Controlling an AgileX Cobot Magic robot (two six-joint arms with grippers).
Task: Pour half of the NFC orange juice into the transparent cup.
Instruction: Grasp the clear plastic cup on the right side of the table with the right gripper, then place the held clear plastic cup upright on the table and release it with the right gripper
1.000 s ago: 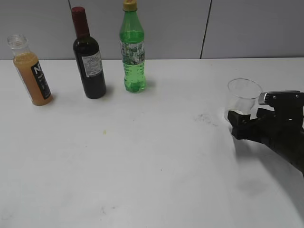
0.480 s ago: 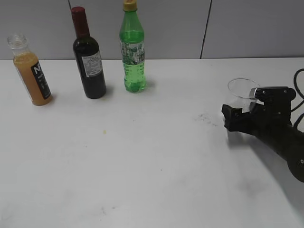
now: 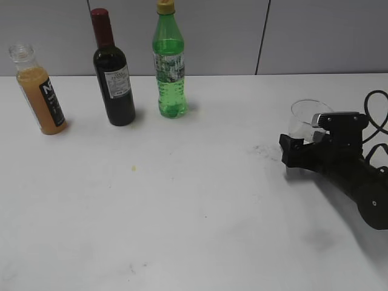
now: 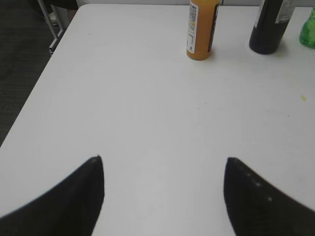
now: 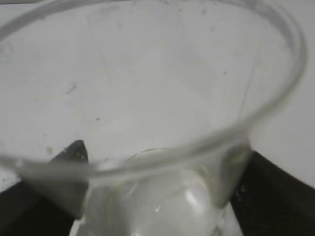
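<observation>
The NFC orange juice [image 3: 41, 91] stands capless at the far left back of the white table; it also shows in the left wrist view [image 4: 202, 29], far ahead of my left gripper [image 4: 162, 160], which is open and empty above bare table. The transparent cup [image 3: 306, 118] stands upright at the right. My right gripper [image 3: 297, 140] is open, with a finger on each side of the cup's lower part. In the right wrist view the cup [image 5: 147, 73] fills the frame between the two fingers [image 5: 165, 147]. The left gripper is out of the exterior view.
A dark wine bottle with a red top [image 3: 114, 85] and a green plastic bottle with a yellow cap [image 3: 170, 73] stand at the back, right of the juice. A grey wall runs behind the table. The table's left edge [image 4: 54, 59] drops to a dark floor.
My right gripper has moved left and forward, so its fingers now sit on either side of the cup. The cup and bottles have stayed in place.
</observation>
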